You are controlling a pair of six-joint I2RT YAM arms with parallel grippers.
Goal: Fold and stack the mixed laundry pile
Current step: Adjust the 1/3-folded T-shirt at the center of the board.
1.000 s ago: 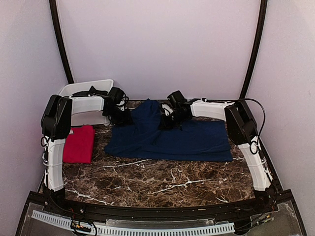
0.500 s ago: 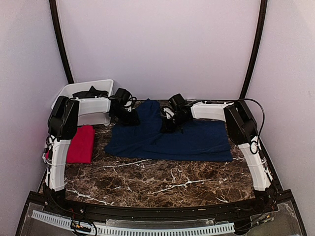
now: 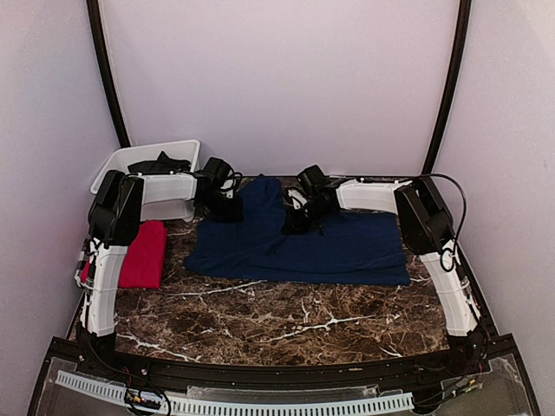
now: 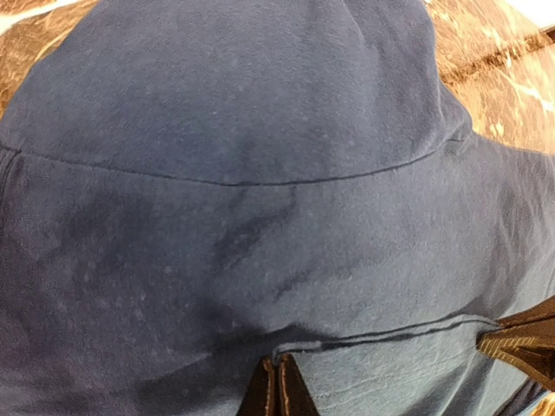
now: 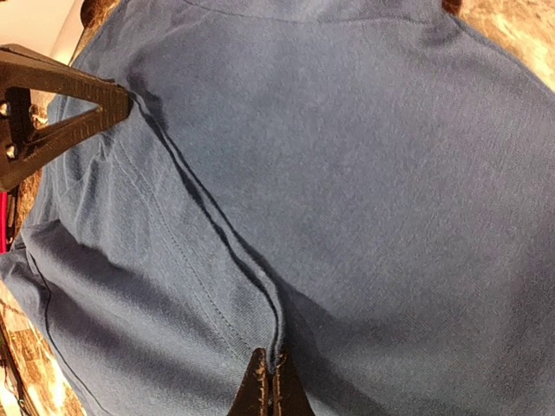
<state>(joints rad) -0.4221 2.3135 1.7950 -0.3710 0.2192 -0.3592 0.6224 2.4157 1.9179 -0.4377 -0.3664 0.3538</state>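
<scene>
The top view alone shows the whole brown marble counter point(image 3: 286, 325). On it lies the navy blue T-shirt point(image 3: 347, 251), spread over the middle and the right of the frame and reaching toward the far edge. Only this view shows also the white plastic bin point(image 3: 152, 146) at the upper left, with a dark garment point(image 3: 160, 163) in it. It shows too the red T-shirt point(image 3: 143, 253), folded, at the left, near the navy one but apart from it. The two wrist views are filled almost fully with navy cloth, and small pieces of the counter appear in their corners.

The navy blue T-shirt is not flat. In the right wrist view a raised ridge with a stitched hem runs from the upper left down to the bottom centre.

The left gripper point(image 4: 277, 392) is pressed together and pinches a hem edge of the navy blue T-shirt at the bottom of its own view. The right gripper point(image 5: 269, 388) is also pressed together and pinches the ridge.

From above, both grippers are dark shapes against dark cloth, and their fingers are hard to make out. The left arm hides part of the red T-shirt and of the dark garment.
</scene>
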